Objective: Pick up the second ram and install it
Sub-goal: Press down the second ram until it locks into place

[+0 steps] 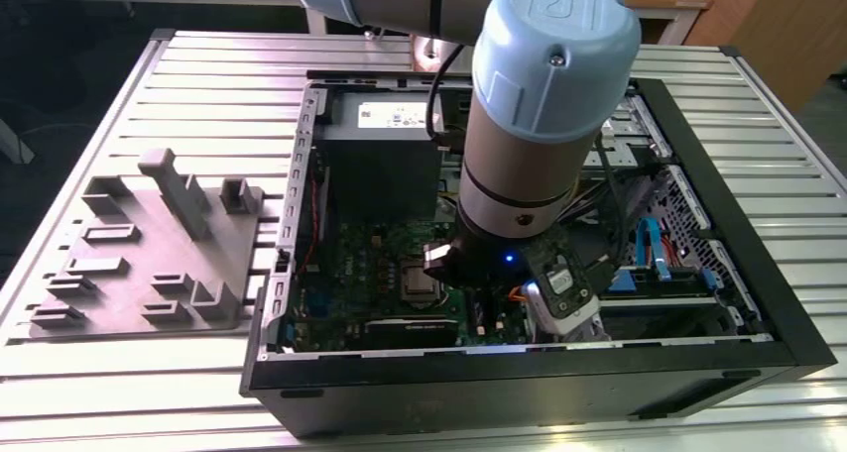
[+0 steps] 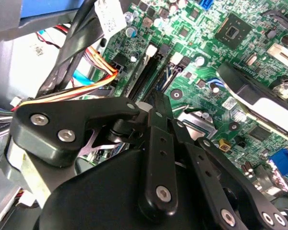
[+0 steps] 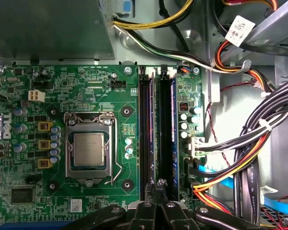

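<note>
I see the matte black gripper (image 3: 156, 188) with fingertips pinched together, holding nothing, over the long black slots (image 3: 146, 134). The second ram (image 3: 173, 129), a thin blue-edged strip, stands in its slot on the glossy green motherboard (image 3: 81, 86).

In the exterior view my own forearm (image 1: 537, 125) covers the middle of the open computer case (image 1: 741, 274), hiding part of the motherboard (image 1: 357, 264); my upper arm is cut off by the picture's top edge. In both wrist views my gripper (image 3: 156, 189) shows as black linkages cropped by the frame, its fingertips pressed so close over the memory slots (image 3: 156, 139) that I cannot tell whether the second ram (image 3: 173, 134) is seated or merely resting there; the cable bundle (image 3: 259, 143) runs out of frame.
</note>
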Robot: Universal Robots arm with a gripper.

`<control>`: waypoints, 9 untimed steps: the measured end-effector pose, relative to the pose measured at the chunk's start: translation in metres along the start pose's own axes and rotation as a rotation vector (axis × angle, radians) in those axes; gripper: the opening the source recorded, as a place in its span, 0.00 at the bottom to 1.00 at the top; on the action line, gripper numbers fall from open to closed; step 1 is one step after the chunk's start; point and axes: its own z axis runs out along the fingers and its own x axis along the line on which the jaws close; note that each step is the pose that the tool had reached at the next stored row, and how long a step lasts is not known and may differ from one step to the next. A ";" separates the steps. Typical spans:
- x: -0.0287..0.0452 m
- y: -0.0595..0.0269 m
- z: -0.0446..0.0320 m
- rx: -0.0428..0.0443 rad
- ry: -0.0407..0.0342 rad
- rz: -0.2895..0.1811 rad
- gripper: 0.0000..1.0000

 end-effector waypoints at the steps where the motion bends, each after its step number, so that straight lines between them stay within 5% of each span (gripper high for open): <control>1: 0.0000 0.0000 0.0000 0.0001 0.0000 0.000 0.10; 9: 0.0001 -0.0002 0.0021 0.0005 0.0001 0.000 0.10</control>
